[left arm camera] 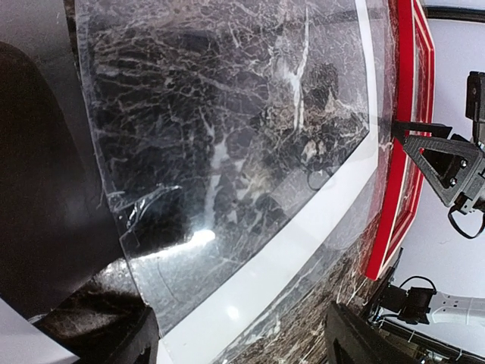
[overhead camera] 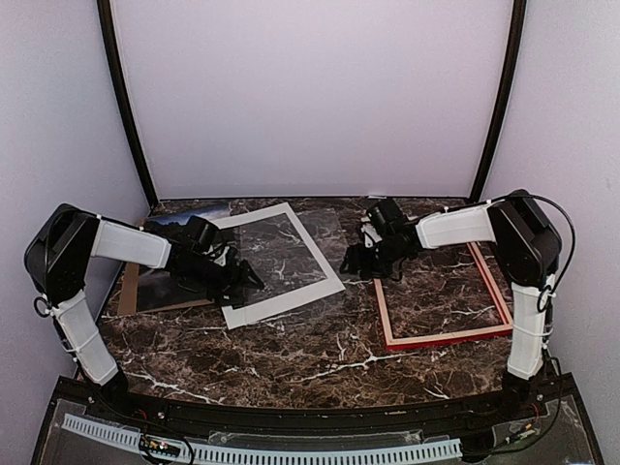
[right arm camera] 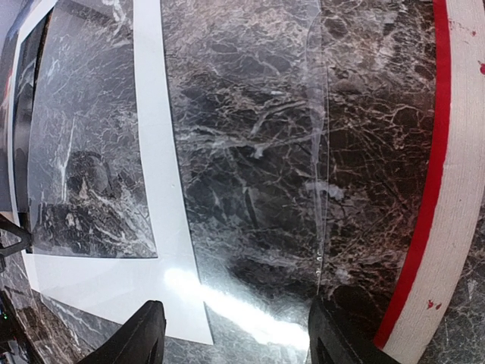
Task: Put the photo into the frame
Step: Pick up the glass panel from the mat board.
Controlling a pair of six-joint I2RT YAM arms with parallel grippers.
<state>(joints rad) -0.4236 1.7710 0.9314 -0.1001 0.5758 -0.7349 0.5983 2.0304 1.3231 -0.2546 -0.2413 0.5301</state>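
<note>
Frame [overhead camera: 446, 337]: one, with one photo [overhead camera: 160, 288], one white mat [overhead camera: 286, 301].

1. The photo [overhead camera: 165, 289] lies middle left, on a board [overhead camera: 126, 291].
2. The mat [overhead camera: 281, 302] lies centre, just right of it, under a sheet [overhead camera: 291, 254].
3. The frame [overhead camera: 446, 338] lies middle right on the table [overhead camera: 320, 354].

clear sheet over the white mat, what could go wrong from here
1. The clear sheet lies on the white mat, its edge by the open fingers of the right end effector; a push could slide both toward the frame.
2. The photo sits under the left arm; the left end effector, open above the sheet, might snag that instead.
</note>
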